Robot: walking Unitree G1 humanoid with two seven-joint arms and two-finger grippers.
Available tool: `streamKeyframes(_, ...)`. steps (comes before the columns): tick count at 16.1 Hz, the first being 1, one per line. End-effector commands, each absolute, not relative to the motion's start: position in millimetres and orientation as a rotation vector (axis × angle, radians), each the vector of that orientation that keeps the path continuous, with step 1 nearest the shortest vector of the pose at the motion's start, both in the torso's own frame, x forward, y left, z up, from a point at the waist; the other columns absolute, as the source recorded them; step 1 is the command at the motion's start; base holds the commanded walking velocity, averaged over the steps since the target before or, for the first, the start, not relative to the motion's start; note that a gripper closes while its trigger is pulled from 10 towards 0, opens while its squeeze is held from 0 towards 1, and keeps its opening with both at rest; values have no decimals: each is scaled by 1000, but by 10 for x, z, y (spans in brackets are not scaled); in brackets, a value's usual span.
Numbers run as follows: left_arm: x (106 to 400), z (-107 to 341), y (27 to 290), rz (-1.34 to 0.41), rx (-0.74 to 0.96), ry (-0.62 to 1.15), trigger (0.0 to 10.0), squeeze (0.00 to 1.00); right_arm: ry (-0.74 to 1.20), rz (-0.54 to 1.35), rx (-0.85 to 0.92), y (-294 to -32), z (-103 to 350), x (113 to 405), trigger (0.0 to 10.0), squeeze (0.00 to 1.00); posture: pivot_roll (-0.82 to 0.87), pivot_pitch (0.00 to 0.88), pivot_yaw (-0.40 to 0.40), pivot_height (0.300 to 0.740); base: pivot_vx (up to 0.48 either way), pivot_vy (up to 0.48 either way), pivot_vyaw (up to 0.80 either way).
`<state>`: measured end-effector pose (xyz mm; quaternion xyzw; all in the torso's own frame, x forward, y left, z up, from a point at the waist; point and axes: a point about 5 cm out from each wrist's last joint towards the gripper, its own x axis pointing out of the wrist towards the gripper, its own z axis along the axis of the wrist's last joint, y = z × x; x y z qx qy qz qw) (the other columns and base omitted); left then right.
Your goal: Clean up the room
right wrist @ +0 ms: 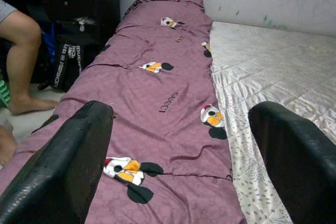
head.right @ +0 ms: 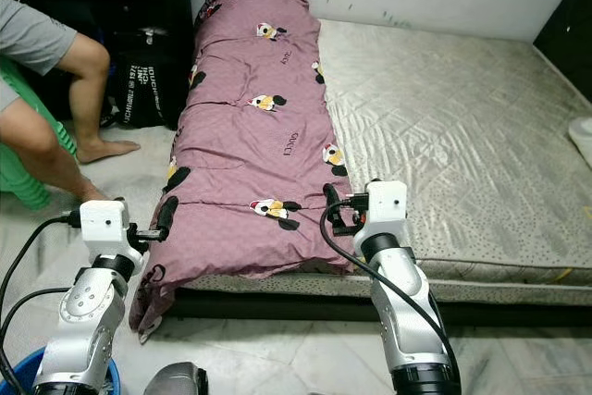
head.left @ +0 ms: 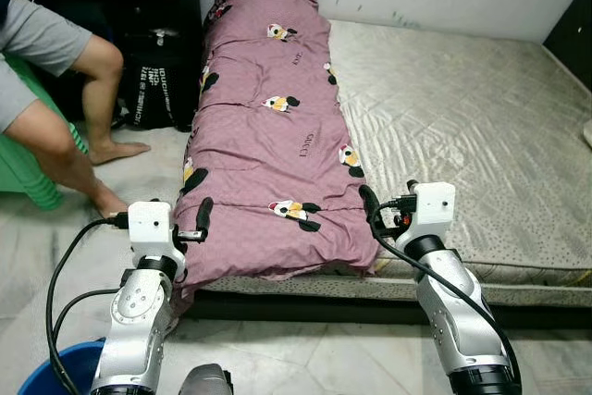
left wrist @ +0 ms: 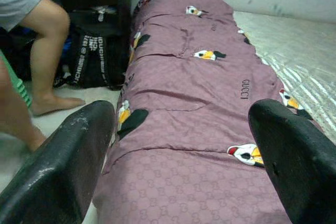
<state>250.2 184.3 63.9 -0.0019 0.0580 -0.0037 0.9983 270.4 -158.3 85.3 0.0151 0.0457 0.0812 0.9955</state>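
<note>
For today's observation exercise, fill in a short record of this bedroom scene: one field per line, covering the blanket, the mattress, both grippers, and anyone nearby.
blanket: purple blanket with cartoon prints, folded into a long strip along the mattress's left side
mattress: bare mattress on a low dark base
left gripper: left gripper open, at the blanket's near left corner
right gripper: right gripper open, at the blanket's near right edge
person: seated person's leg left of the bed
bag: black bag beside the blanket

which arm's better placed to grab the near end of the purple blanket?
Slightly the left. The left gripper is open over the purple blanket near its corner; the right gripper, also open, sits at its edge by the bare mattress.
</note>
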Motion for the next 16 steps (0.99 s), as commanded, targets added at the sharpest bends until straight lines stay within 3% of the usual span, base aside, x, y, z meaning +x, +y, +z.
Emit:
streamKeyframes(1,2495,671,1812,-5,-5,103,10000,0,101,171,1,-1598,852,2715,10000,0,79,0,-123,740,0,0,0)
streamKeyframes(5,2511,656,1764,-9,-18,106,10000,0,105,136,-29,-1674,856,2718,10000,0,44,0,-122,740,0,0,0)
streamKeyframes(11,2563,687,1683,-114,-57,107,10000,0,124,45,-11,-1763,787,2570,10000,0,-18,0,-52,740,0,0,0)
streamKeyframes(16,2586,709,1660,-156,-42,106,10000,0,131,13,0,-1796,749,2525,10000,0,-23,0,-24,740,0,0,-531)
